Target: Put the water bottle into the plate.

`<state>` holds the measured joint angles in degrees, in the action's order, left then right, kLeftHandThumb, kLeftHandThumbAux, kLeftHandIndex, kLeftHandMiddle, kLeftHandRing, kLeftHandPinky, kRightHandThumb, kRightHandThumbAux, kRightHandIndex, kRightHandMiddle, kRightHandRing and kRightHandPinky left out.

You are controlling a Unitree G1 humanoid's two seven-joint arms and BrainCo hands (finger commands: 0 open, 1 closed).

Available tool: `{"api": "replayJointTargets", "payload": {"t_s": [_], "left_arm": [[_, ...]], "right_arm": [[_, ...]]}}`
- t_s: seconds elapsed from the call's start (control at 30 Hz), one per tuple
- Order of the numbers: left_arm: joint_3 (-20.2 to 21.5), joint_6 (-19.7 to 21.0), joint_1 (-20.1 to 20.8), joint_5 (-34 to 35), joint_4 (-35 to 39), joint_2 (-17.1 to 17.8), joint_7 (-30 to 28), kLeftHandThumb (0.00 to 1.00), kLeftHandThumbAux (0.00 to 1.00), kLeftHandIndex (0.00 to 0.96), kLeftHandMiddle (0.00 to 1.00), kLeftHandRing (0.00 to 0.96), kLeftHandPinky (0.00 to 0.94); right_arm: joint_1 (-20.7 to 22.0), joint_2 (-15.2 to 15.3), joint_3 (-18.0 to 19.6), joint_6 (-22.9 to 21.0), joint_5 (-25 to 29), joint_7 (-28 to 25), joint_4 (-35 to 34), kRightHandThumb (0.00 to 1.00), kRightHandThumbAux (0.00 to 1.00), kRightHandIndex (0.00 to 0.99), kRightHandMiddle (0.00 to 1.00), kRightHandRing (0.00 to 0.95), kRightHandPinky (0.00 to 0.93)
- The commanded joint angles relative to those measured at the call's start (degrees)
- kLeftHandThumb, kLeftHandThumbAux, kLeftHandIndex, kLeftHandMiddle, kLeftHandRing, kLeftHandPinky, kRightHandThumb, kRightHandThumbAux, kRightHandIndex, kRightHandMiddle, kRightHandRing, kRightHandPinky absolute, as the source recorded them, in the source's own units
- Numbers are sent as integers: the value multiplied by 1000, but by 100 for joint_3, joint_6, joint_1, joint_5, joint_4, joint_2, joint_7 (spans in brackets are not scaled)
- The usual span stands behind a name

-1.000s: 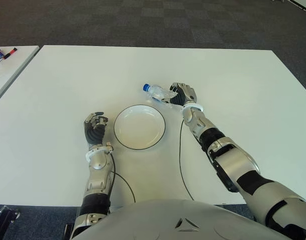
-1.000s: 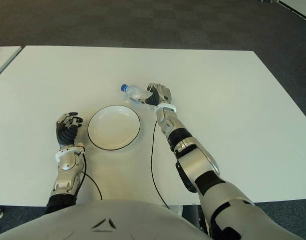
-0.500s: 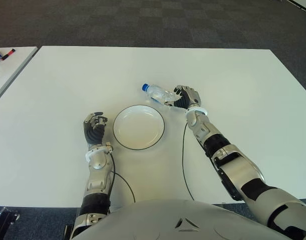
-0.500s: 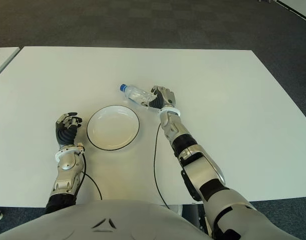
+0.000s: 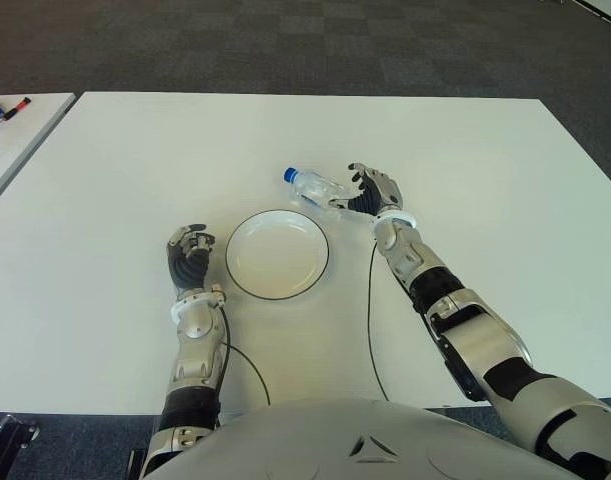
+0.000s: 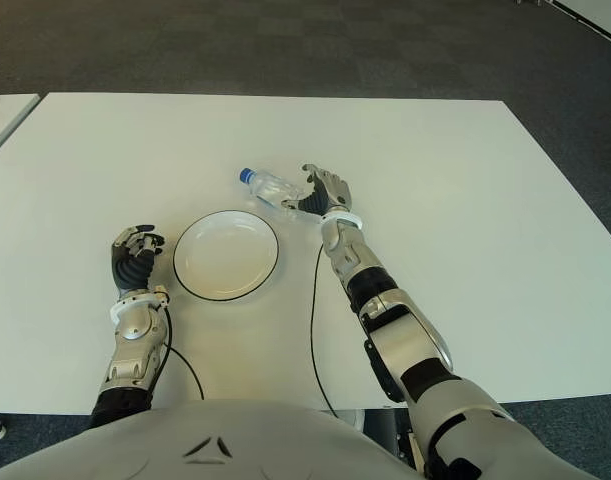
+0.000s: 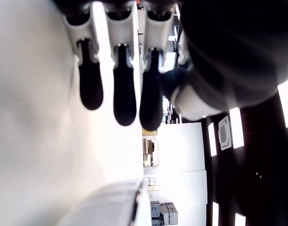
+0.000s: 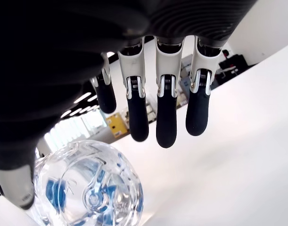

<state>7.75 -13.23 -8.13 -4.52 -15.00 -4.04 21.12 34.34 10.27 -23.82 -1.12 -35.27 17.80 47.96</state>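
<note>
since a second ago my right robot hand (image 5: 370, 190) has opened beside the lying water bottle (image 5: 315, 186); next i must close on it and lift toward the plate (image 5: 278, 253).

One water bottle (image 5: 314, 186), one plate (image 5: 278, 253), and perhaps two markers (image 5: 7, 106).

The bench (image 5: 135, 170) is plain white. The plate (image 5: 278, 253) is white with a thin dark rim. The water bottle (image 5: 315, 186) is clear with a blue cap. The floor (image 5: 285, 40) is dark grey, checkered.

white table (image 5: 135, 160); side table (image 5: 15, 130); carpet (image 5: 285, 40)
</note>
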Motion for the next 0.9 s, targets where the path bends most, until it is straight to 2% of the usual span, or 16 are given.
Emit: {"api": "replayJointTargets", "payload": {"t_s": [0.03,0.23,0.57,0.9], "left_arm": [[-45,185,-129,11,-39,-214,74,692,722,426,557,523,481],[-66,240,-154,-31,16,-210,103,692,722,426,561,527,481],[-82,346,-148,-39,51,-210,110,693,722,427,569,539,494],[-45,337,-123,53,17,-212,60,692,723,426,562,529,487]], "right_arm": [[185,-21,-24,311,96,-259,260,306,579,72,238,302,353],[259,-16,18,593,142,-351,414,292,571,36,211,291,375],[358,-56,29,768,181,-321,546,287,565,33,223,335,437],[428,-112,52,783,217,-327,649,298,572,32,232,343,416]]}}
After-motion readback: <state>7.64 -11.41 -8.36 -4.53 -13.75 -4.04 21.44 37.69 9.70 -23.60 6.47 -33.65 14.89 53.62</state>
